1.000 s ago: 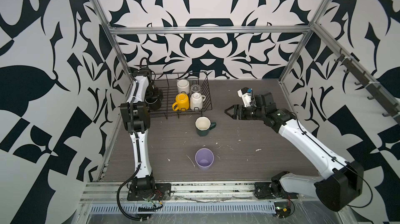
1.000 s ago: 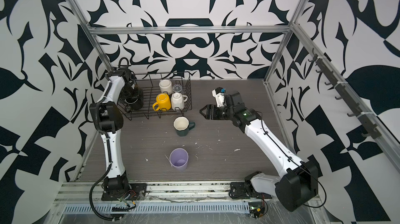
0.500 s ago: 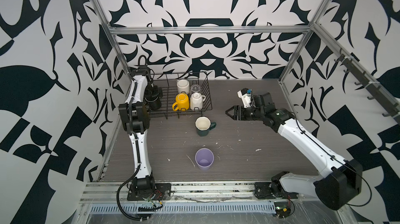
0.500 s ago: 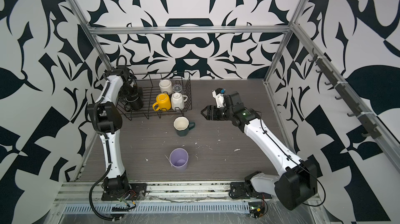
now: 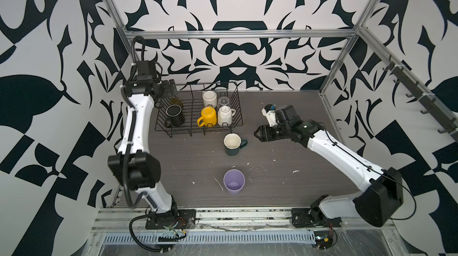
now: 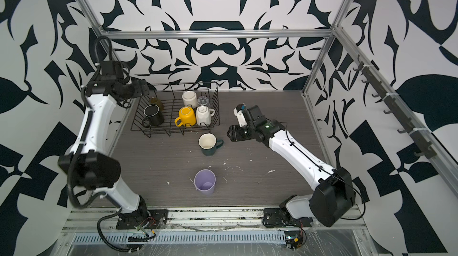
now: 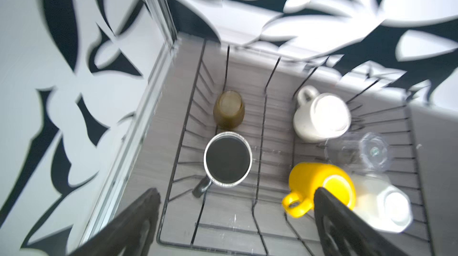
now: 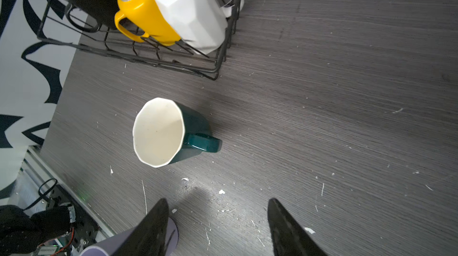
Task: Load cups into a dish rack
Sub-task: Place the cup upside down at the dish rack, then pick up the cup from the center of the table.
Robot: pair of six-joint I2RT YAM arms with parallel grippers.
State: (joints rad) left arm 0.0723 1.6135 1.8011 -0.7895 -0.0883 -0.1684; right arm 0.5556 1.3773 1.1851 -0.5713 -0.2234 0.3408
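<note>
The black wire dish rack [image 5: 195, 132] at the back left holds a black mug [image 5: 175, 114], an amber glass [image 5: 176, 100], a white mug [image 5: 209, 98], a clear glass [image 5: 224, 100], a yellow mug [image 5: 209, 116] and a cream faceted mug [image 5: 225, 115]. On the table in front stand a dark-green faceted mug [image 5: 232, 144], its handle pointing right, and a lilac tumbler [image 5: 234, 182]. My left gripper [image 5: 171, 86] hovers open and empty above the rack's back-left corner. My right gripper [image 5: 257, 135] is open and empty, just right of the green mug [image 8: 171, 133].
The wooden tabletop [image 5: 285, 173] is flecked with white chips. Patterned walls and a metal frame post [image 5: 334, 69] close in the back and sides. The rack sits against the left wall, and both arm bases stand on the front rail [image 5: 235, 215].
My left gripper has lifted away from the black mug toward the rack's back-left corner. My right gripper has shifted slightly toward the green mug, and its jaws have narrowed a little.
</note>
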